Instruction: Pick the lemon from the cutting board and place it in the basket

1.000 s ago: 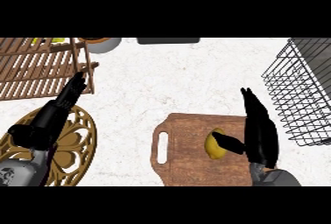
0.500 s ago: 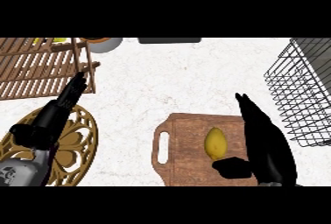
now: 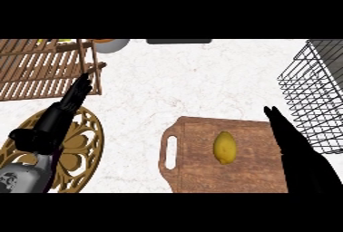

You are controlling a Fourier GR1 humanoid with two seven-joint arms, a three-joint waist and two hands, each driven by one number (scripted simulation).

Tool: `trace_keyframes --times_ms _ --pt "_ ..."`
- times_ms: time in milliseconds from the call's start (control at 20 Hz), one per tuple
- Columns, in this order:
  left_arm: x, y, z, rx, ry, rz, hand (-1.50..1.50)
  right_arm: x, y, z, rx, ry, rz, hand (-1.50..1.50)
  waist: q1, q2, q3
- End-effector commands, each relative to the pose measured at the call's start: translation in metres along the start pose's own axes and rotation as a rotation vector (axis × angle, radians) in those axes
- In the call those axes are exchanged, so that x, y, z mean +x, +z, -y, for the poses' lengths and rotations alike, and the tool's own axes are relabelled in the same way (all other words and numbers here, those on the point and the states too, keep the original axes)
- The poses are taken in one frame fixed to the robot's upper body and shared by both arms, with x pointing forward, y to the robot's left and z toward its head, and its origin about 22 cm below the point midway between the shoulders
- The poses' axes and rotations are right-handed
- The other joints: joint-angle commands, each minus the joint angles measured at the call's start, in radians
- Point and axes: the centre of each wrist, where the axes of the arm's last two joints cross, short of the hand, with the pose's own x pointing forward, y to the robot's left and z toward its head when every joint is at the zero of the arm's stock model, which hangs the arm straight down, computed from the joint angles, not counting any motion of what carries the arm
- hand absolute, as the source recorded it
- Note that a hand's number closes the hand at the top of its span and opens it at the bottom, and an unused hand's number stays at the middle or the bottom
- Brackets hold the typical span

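- Since half a second ago the right hand has drawn back toward the right edge of the cutting board, leaving the lemon uncovered.
- At the view's left, the left hand rests over a round wooden trivet and the corner of a slatted wooden rack, fingers straight, holding nothing.
- On the board lies the lemon, untouched, its long axis running up and down the view.
- Just to the lemon's right is the right hand, fingers extended and empty; the lemon lies to its left, and this hand is far nearer than the other.
- Beyond it, at the right edge, stands the wire basket, the lemon's destination.
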Motion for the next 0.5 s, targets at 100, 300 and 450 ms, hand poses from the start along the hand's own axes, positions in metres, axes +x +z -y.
trace_keyframes --times_ms 100,300,450 --pt "0.009 -0.004 -0.002 -0.012 -0.004 0.008 0.0 0.009 0.008 0.002 -0.018 0.022 -0.198 -1.5 0.018 0.005 0.002" --pt "0.007 -0.002 -0.012 -0.02 -0.021 0.021 0.0 0.01 -0.005 -0.016 -0.039 -0.005 -0.18 -1.5 0.023 0.007 0.003" --pt "0.005 -0.008 0.01 -0.004 0.013 0.034 0.0 -0.004 -0.008 -0.031 -0.055 -0.02 -0.177 -1.5 0.017 0.008 0.004"
